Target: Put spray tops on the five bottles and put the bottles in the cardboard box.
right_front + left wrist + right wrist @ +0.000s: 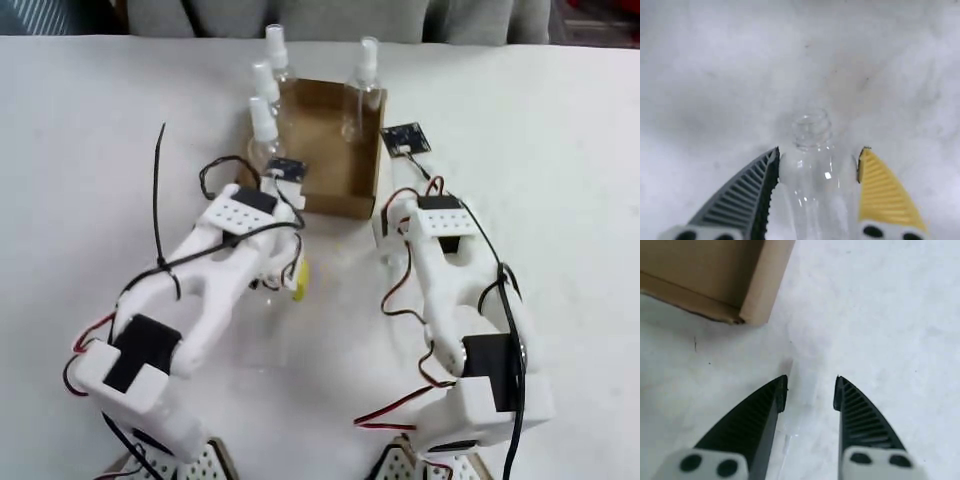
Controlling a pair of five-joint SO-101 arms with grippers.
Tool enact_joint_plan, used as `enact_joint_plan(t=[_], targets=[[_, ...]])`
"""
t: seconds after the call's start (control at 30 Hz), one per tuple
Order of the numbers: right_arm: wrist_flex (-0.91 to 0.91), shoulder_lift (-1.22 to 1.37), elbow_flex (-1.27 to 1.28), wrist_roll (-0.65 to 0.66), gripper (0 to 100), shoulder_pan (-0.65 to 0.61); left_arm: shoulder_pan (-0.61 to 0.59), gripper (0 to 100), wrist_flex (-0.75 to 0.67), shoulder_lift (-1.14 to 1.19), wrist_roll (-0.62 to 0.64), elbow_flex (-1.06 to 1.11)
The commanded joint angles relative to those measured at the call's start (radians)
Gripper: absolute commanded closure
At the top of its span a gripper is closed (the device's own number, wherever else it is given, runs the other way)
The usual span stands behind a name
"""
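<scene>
A clear bottle [812,131] with an open neck and no spray top sits between the grey finger [747,195] and the yellow finger [882,192] of my left gripper [818,150], which is shut on its body. From above, that left gripper [285,275] is just in front of the cardboard box [340,200]. Three bottles with spray tops [264,118] stand in a row along the box's left wall; I cannot tell whether they are inside it. Another topped bottle [364,80] stands inside by the right wall. My right gripper [810,382] is open over a see-through thing on the table near the box corner [752,315].
Both arm bodies [210,280] [455,290] fill the near half of the white table, with red and black cables looping between them. A black cable [158,200] stands up left of the left arm. Open table lies to either side of the box.
</scene>
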Motion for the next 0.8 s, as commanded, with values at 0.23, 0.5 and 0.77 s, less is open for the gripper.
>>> enact_joint_plan(t=[0.23, 0.5, 0.77], targets=[[-0.007, -0.004, -0.038, 0.012, 87.5, 0.001, -0.007, 80, 0.0, -0.062, -0.02, 0.014], [-0.005, -0.004, -0.038, 0.049, 87.5, -0.004, -0.015, 72, -0.035, -0.203, -0.014, 0.106], [-0.005, -0.004, -0.037, 0.051, 87.5, -0.004, -0.015, 69, -0.075, -0.288, -0.014, 0.175]])
